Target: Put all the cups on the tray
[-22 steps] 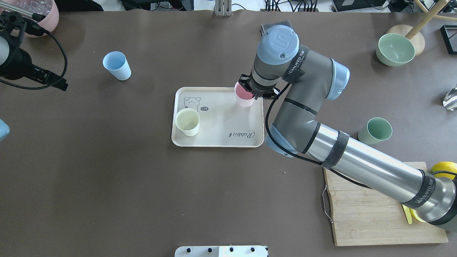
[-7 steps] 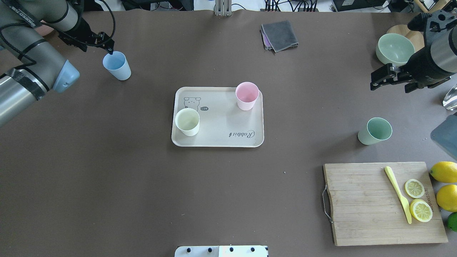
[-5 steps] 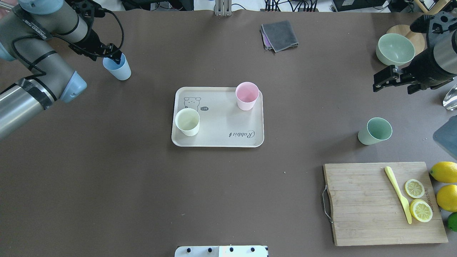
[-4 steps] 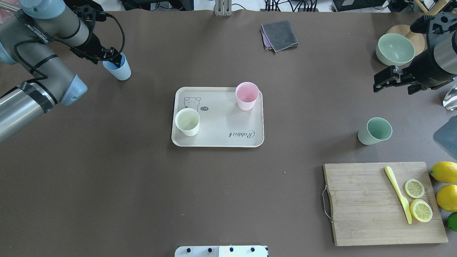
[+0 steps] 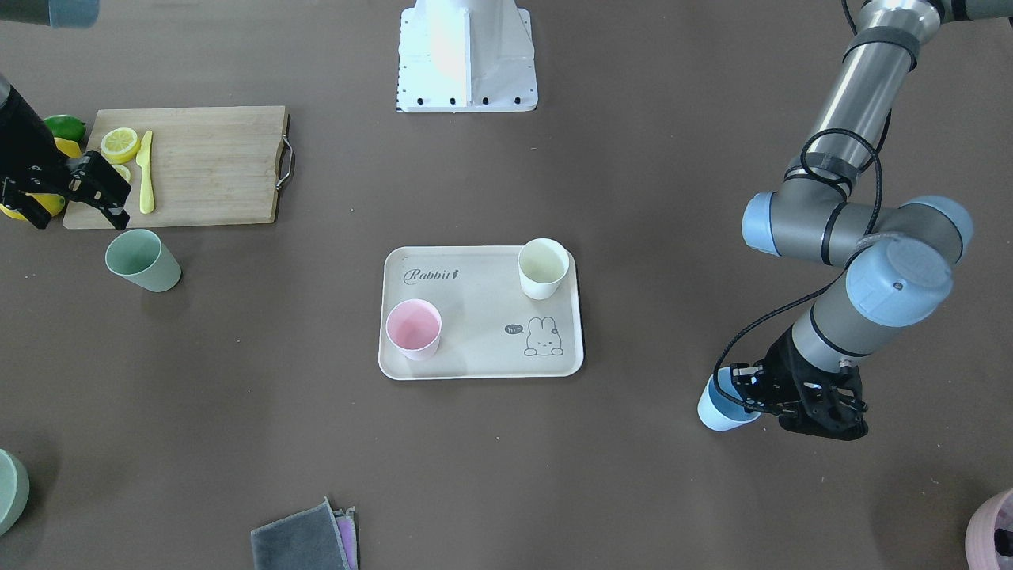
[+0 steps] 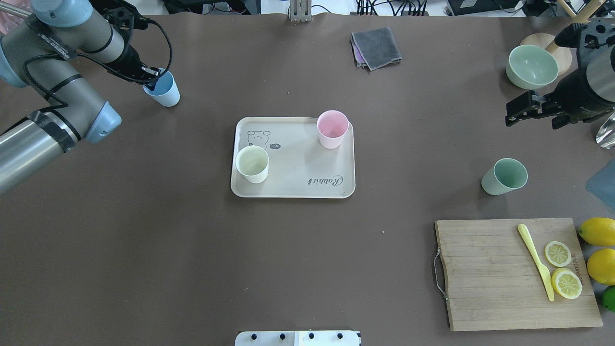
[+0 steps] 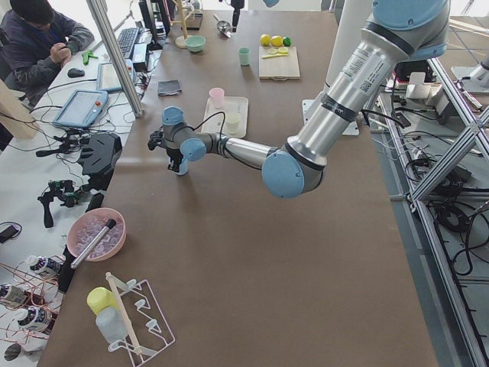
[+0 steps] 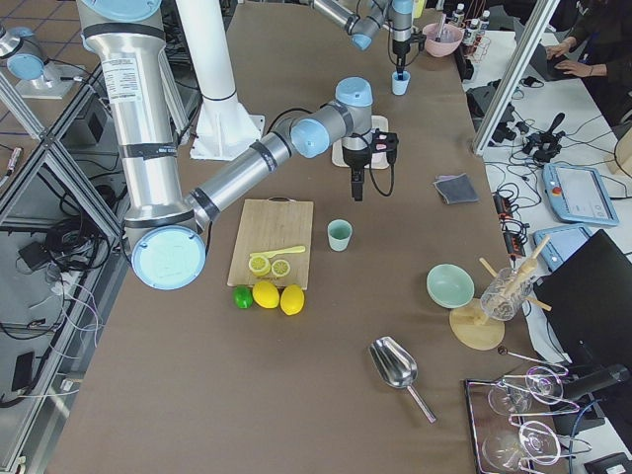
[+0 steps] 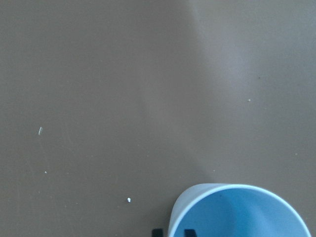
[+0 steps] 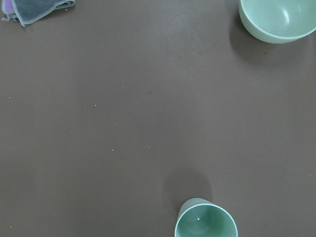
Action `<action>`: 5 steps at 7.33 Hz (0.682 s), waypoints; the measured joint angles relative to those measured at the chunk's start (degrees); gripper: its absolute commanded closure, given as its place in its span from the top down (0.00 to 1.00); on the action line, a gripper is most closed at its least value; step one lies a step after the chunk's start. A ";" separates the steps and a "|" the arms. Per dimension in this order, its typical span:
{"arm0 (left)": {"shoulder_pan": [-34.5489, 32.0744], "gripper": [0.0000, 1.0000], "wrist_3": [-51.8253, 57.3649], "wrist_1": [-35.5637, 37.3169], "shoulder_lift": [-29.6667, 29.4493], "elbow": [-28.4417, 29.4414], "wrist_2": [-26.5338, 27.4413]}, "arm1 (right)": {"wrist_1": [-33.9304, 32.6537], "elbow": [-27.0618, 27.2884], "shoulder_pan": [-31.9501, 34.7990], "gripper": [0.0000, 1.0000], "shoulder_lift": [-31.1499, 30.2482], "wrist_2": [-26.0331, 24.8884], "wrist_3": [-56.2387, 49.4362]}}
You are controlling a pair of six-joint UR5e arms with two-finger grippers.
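Note:
The beige tray (image 6: 298, 166) with "Rabbit" lettering lies mid-table; it also shows in the front view (image 5: 475, 317). A pink cup (image 6: 331, 129) and a cream cup (image 6: 252, 164) stand on it. A blue cup (image 6: 166, 92) stands off the tray at the far left. My left gripper (image 6: 153, 82) is shut on its rim, one finger inside and one outside, as the left wrist view (image 9: 172, 232) shows. The cup (image 5: 718, 410) leans slightly. A green cup (image 6: 504, 176) stands on the table at the right. My right gripper (image 6: 531, 119) is open and empty, beyond it.
A wooden cutting board (image 6: 485, 274) with lemon slices and a yellow knife lies at the near right, with whole lemons (image 6: 596, 230) beside it. A green bowl (image 6: 531, 66) and a grey cloth (image 6: 377, 47) lie at the back. A pink bowl (image 5: 993, 530) is at the far left corner.
The right arm let go of the pink cup on the tray and drew back to the right. The left arm came to the blue cup, closed on its rim and shifted it slightly right.

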 measured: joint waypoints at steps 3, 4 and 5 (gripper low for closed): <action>3.53 0.00 -9.07 3.34 -2.44 -6.94 -0.20 | 0.14 -0.40 2.26 1.00 -4.14 0.49 -8.04; 6.53 0.00 -13.53 3.67 -4.00 -8.11 0.24 | 1.39 -0.88 3.32 1.00 -6.13 1.44 -10.65; 9.51 0.00 -17.00 3.80 -5.53 -8.57 1.60 | 4.42 -2.03 4.03 1.00 -8.22 2.32 -12.06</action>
